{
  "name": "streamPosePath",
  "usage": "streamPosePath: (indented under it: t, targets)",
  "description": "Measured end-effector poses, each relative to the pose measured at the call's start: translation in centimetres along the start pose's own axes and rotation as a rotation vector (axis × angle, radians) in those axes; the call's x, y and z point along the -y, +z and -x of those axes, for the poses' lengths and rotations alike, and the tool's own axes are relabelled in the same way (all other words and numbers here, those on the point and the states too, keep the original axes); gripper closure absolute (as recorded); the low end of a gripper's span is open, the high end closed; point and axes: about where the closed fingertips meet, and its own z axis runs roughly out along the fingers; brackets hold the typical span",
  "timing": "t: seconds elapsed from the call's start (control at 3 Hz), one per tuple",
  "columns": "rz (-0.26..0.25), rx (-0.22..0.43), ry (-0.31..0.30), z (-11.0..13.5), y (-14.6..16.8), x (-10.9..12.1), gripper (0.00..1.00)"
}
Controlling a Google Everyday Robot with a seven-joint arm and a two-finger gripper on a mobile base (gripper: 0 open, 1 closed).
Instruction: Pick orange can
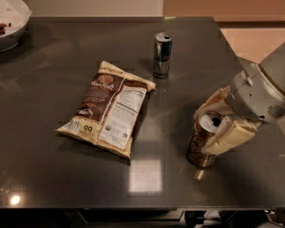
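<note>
The orange can (pixel 199 146), orange-brown with dark markings and a silver top, stands on the dark table (pixel 190 70) at the front right, leaning slightly. My gripper (pixel 217 121) reaches in from the right at the can's upper part. One cream finger (pixel 210 103) lies against the far side of the rim. The other finger (pixel 229 137) is at the near right side and hides part of the can. The fingers are closing around the can, and its base rests on the table.
A slim silver-and-blue can (pixel 162 54) stands at the back centre. A brown and cream snack bag (pixel 109 107) lies flat left of centre. A white bowl (pixel 7 20) sits at the back left corner. The table's right edge runs close behind the arm.
</note>
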Motion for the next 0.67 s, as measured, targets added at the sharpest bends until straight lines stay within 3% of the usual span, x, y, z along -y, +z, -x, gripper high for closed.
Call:
streamPosePath:
  t: [0.67]
  targets:
    - [-0.003,-0.005,-0.013,2.4,-2.8,1.1,0.95]
